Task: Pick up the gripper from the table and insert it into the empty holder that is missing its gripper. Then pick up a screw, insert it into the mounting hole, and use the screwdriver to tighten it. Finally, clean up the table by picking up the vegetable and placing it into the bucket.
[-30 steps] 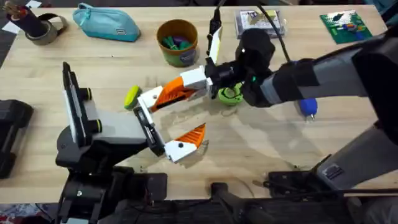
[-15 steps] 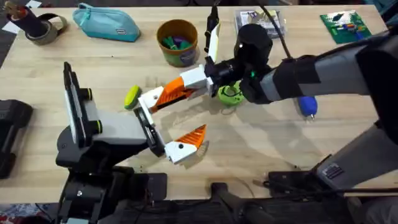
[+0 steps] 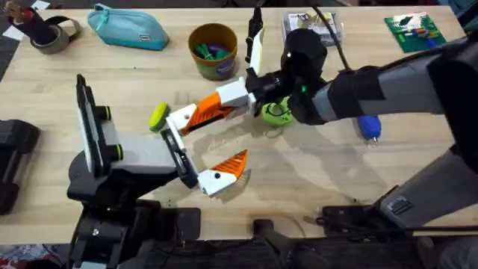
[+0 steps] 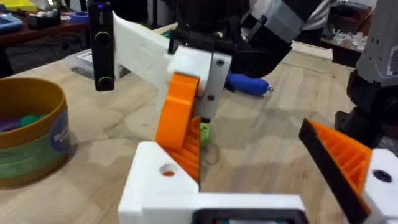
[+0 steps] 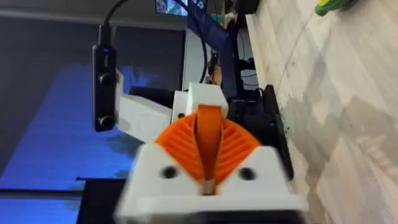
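holding steady since half a second ago: right gripper (image 3: 213, 110) clamped on the gripper (image 3: 203, 113) at centre frame, seating it into the holder (image 3: 179, 122); left gripper (image 3: 196, 149) spread apart; insertion nearly done

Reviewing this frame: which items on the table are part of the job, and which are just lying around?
Job: orange gripper, held by the right gripper at the white holder; blue screwdriver; green vegetable; yellow bucket.

Lying about: teal pouch; tape roll; green board.
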{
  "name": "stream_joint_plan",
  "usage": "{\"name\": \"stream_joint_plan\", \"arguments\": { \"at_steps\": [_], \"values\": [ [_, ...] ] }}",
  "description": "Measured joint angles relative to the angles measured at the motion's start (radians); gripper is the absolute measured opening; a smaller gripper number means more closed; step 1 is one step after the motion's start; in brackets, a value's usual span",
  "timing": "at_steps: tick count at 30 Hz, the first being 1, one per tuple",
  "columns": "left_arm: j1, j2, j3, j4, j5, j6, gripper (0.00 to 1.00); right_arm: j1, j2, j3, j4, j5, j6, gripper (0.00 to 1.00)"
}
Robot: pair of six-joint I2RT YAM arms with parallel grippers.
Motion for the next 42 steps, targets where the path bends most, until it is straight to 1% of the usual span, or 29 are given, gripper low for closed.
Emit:
{"name": "stream_joint_plan", "arguments": {
  "at_steps": [2, 3, 5, 6, 7, 15, 24, 34, 42],
  "values": [
    [-0.001, 0.0, 0.0, -0.001, 0.0, -0.002, 0.986, 0.006, 0.0, 0.0, 0.002, -0.005, -0.004, 0.37],
    [-0.001, 0.0, 0.0, -0.001, 0.005, -0.003, 0.986, 0.011, 0.0, 0.002, 0.004, -0.008, -0.005, 0.497],
    [-0.004, 0.0, 0.0, -0.003, 0.016, -0.003, 0.986, 0.026, 0.0, 0.006, 0.004, -0.013, -0.007, 0.814],
    [-0.005, 0.0, 0.0, -0.003, 0.019, -0.004, 0.986, 0.032, 0.0, 0.006, 0.005, -0.016, -0.01, 0.941],
    [-0.005, 0.0, 0.0, -0.003, 0.021, -0.004, 0.986, 0.036, 0.0, 0.006, 0.005, -0.019, -0.011, 0.982],
    [-0.005, 0.0, 0.0, -0.004, 0.024, -0.004, 0.986, 0.033, 0.0, 0.006, 0.005, -0.034, -0.011, 0.994],
    [-0.005, 0.0, 0.0, -0.004, 0.024, -0.004, 0.986, -0.006, 0.0, 0.006, 0.007, -0.057, -0.011, 0.995],
    [-0.005, 0.0, 0.0, -0.004, 0.025, -0.004, 0.986, -0.052, 0.0, 0.007, 0.014, -0.143, -0.011, 0.994],
    [-0.005, 0.0, 0.0, -0.004, 0.026, -0.004, 0.986, -0.057, 0.0, -0.007, 0.016, -0.131, 0.0, 0.994]
  ]
}}
